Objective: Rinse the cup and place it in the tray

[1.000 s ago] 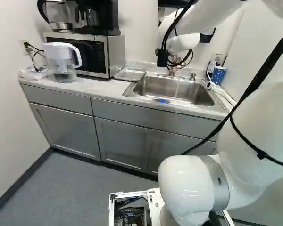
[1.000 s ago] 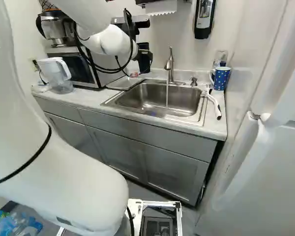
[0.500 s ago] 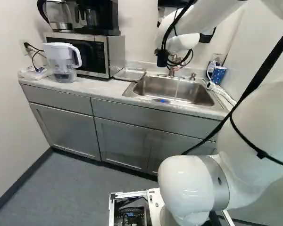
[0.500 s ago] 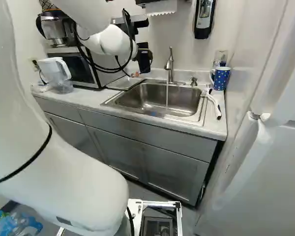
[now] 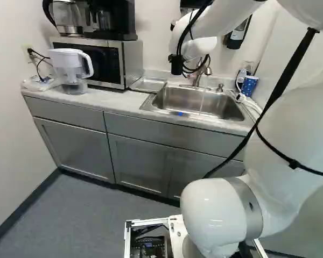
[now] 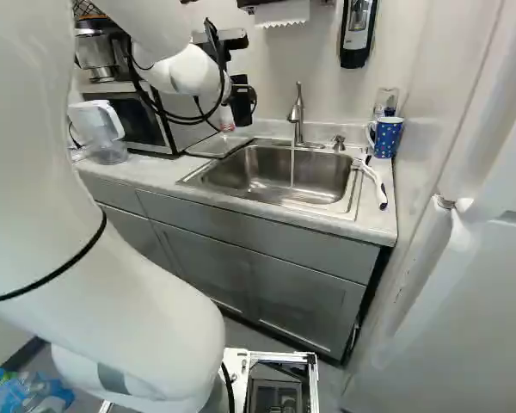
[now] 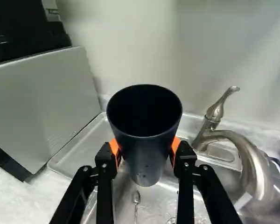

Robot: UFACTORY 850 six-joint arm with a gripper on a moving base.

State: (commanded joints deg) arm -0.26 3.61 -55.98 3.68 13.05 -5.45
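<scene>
Beyond the wrist, the black gripper (image 6: 243, 96) shows only partly in the right base view, near the tray side of the sink. In the wrist view the gripper (image 7: 144, 151) is shut on a dark cup (image 7: 147, 156), orange pads pressing it from both sides. The cup's mouth faces the wrist camera and its inside looks dark. A shallow metal tray (image 6: 219, 146) lies beside the sink (image 6: 275, 176); the wrist view shows the tray (image 7: 74, 147) beyond one finger. From the faucet (image 6: 297, 116) a thin water stream falls into the basin.
The curved faucet (image 7: 245, 154) stands close beside the gripper. A microwave (image 5: 130, 62) borders the tray, with a water pitcher (image 5: 72, 70) farther along the counter. A blue dotted mug (image 6: 385, 138) and white-handled brush (image 6: 374, 181) are across the sink. A spoon (image 7: 136, 198) lies in the basin.
My wrist and forearm have shifted left in both base views, toward the tray and microwave side, with the cup still held. The base has stayed put.
</scene>
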